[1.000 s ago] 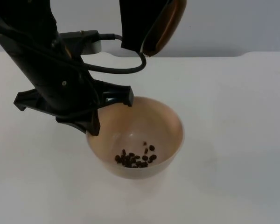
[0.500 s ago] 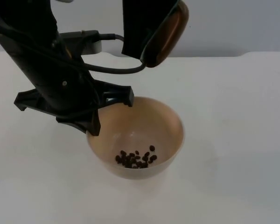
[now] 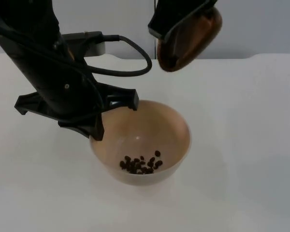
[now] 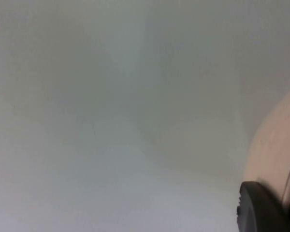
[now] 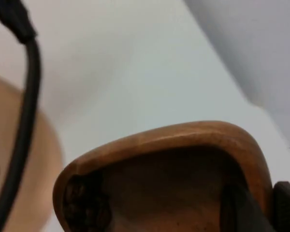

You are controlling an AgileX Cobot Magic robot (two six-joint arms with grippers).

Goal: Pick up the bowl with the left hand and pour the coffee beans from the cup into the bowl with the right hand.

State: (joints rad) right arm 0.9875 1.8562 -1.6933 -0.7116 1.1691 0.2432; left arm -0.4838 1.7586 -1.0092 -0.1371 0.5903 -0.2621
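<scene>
On the white worktop (image 3: 241,145) before a grey wall (image 3: 261,24), the left end effector (image 3: 102,118) pinches the bowl (image 3: 171,130) of beans (image 3: 141,164), while the right end effector (image 3: 183,19) grips the tilted cup (image 3: 188,38) behind the bowl.

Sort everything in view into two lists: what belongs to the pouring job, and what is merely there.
Part of the job:
- bowl, held at its rim by the left claw
- coffee beans lying in the bowl
- brown cup, tilted in the right claw, off to the side above the bowl

Merely there:
- white table
- grey partition wall
</scene>
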